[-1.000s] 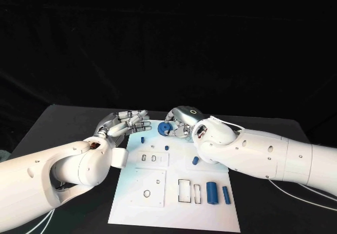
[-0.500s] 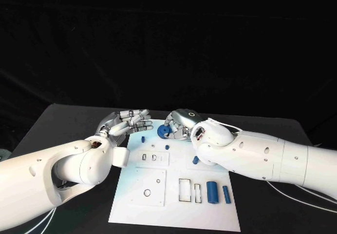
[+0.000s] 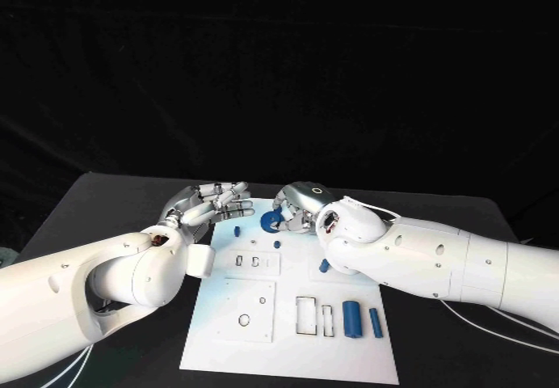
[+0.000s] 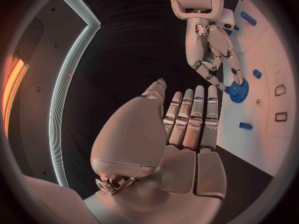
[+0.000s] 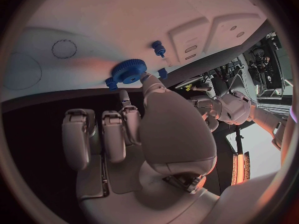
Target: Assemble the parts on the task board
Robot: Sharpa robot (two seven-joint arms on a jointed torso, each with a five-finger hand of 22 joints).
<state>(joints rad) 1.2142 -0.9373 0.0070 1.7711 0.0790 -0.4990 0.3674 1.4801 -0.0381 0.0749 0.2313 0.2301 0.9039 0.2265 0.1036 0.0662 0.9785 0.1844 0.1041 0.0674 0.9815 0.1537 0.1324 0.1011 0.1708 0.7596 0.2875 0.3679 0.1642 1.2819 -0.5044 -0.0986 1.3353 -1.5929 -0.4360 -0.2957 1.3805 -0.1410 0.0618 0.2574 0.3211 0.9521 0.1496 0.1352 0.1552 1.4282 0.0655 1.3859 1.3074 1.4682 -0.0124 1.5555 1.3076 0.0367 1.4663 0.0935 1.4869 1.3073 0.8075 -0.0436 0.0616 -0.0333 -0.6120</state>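
Observation:
The white task board [image 3: 292, 339] lies in the middle of the black table. My right hand [image 3: 298, 202] is over the board's far end and pinches a blue gear [image 3: 271, 220] between thumb and a fingertip; the same blue gear [image 5: 129, 70] sits close above the board, with the thumb tip against its rim. The gear [image 4: 235, 89] and the right hand [image 4: 212, 50] also appear in the left wrist view. My left hand [image 3: 216, 202] hovers at the board's far left corner, fingers [image 4: 190, 119] stretched side by side and holding nothing.
Loose blue parts lie on the board: a small peg [image 3: 237, 231], a short stud [image 3: 277, 242], a piece [image 3: 324, 265] beside my right forearm, a thick cylinder [image 3: 350, 312] and a bar [image 3: 375, 323] at the near right. Raised white blocks [image 3: 252, 263] with slots occupy the board's left half.
My right hand has lowered the blue gear a little toward the board's far end. The left hand has barely shifted.

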